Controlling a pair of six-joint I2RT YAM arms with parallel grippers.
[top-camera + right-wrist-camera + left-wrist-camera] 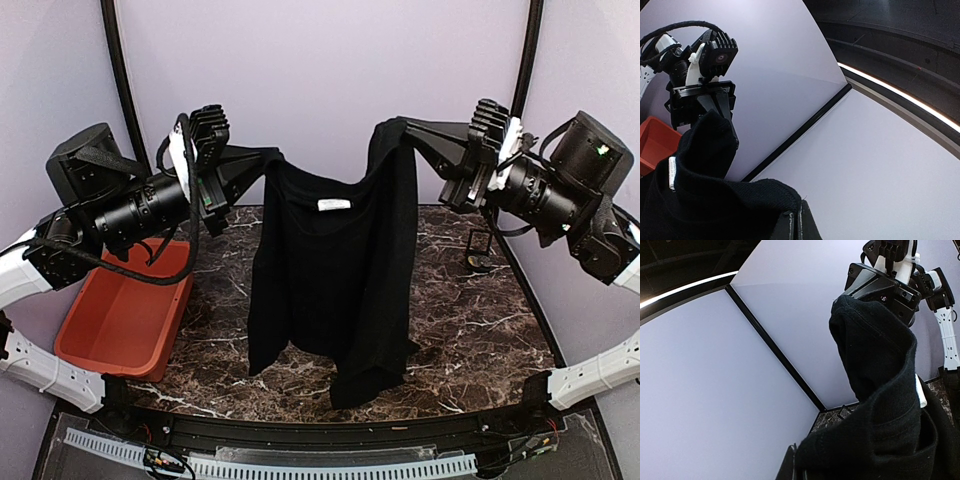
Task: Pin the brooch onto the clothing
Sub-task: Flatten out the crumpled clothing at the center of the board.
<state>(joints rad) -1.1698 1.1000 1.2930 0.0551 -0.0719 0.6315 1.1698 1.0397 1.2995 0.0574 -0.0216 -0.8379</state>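
Observation:
The clothing point(330, 290), a black T-shirt, hangs in the air over the marble table, stretched between both arms with a white neck label point(334, 204) showing. My left gripper point(262, 158) is shut on its left shoulder, and my right gripper point(400, 128) is shut on its right shoulder, slightly higher. In the left wrist view the black cloth point(880, 440) bunches over my shut fingers point(795, 460). The right wrist view shows the shoulder point(715, 200) pinched between shut fingers point(800, 220). I cannot make out the brooch for certain.
A red plastic bin point(125, 310) sits on the table at the left, under the left arm. A small dark framed object point(480, 250) stands on the table at the right back. Lilac walls enclose the table on three sides.

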